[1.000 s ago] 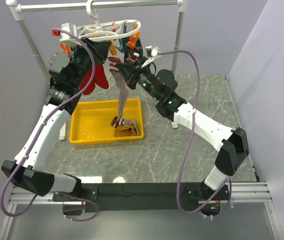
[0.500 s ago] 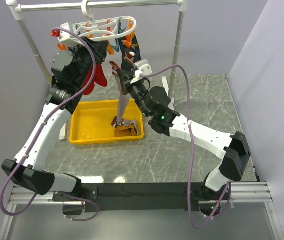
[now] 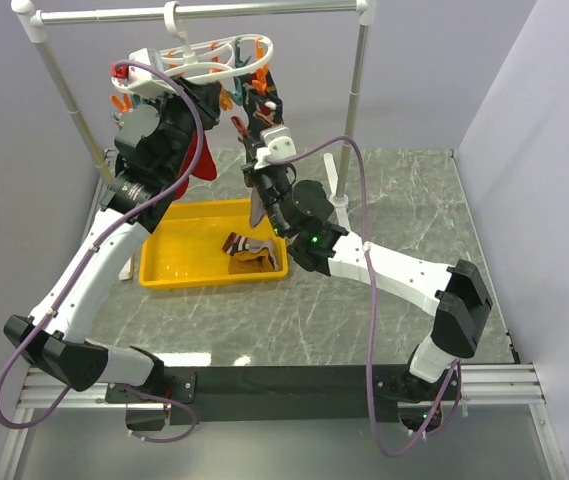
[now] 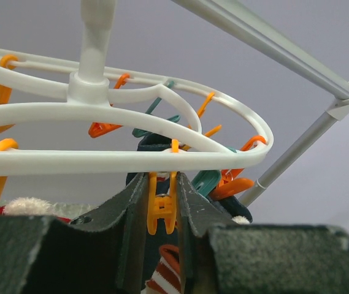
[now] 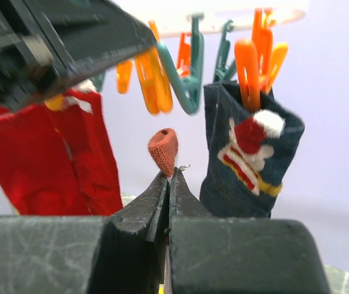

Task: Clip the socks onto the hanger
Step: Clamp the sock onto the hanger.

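The white oval hanger (image 3: pixel 204 70) hangs by its hook from the stand's rail. My left gripper (image 4: pixel 162 184) is shut on an orange clothespin (image 4: pixel 162 211) under the hanger's ring (image 4: pixel 131 160), squeezing its handles. In the top view the left gripper (image 3: pixel 222 98) sits right under the ring. My right gripper (image 5: pixel 169 174) is shut on a sock whose orange-red edge (image 5: pixel 163 150) sticks up just below the pins. The rest of that sock (image 3: pixel 255 205) dangles from the right gripper (image 3: pixel 248 128) toward the tray. A red sock (image 5: pixel 45 159) and a navy patterned sock (image 5: pixel 251 153) hang clipped.
A yellow tray (image 3: pixel 164 268) lies on the marble table under the hanger, with more socks (image 3: pixel 251 255) bunched at its right end. The white stand's poles (image 3: pixel 356 90) and top rail (image 3: pixel 264 9) frame the hanger. Purple cables loop off both arms.
My right arm has turned its gripper, keeping the sock up beneath the hanger's pins. The hanger has shifted slightly left; the left grip on the pin holds.
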Robot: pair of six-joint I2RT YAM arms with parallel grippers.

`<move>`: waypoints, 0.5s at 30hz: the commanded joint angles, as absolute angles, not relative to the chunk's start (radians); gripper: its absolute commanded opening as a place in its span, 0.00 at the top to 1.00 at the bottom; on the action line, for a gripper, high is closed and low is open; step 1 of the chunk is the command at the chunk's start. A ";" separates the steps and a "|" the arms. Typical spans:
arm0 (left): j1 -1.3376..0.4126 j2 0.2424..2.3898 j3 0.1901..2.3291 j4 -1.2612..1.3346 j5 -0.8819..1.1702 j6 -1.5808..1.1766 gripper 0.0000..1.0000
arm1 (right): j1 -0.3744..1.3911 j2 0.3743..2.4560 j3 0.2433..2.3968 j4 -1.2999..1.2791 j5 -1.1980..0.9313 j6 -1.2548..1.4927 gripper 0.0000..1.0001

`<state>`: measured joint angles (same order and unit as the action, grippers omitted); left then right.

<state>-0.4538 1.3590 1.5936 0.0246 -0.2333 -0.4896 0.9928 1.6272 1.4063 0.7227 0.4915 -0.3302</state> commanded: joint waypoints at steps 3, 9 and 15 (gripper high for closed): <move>-0.465 1.364 1.661 0.061 -0.275 -0.479 0.74 | 1.002 1.640 1.451 0.779 0.558 -0.357 1.00; -0.479 1.368 1.669 0.045 -0.290 -0.495 0.74 | 1.002 1.675 1.486 0.785 0.583 -0.345 1.00; -0.492 1.373 1.672 0.032 -0.327 -0.502 0.74 | 1.005 1.697 1.509 0.795 0.588 -0.321 1.00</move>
<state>-0.4820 1.3739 1.6218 0.0135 -0.2901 -0.4938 0.9955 1.6943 1.4536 0.7254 0.5613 -0.3340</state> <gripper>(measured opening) 0.268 0.015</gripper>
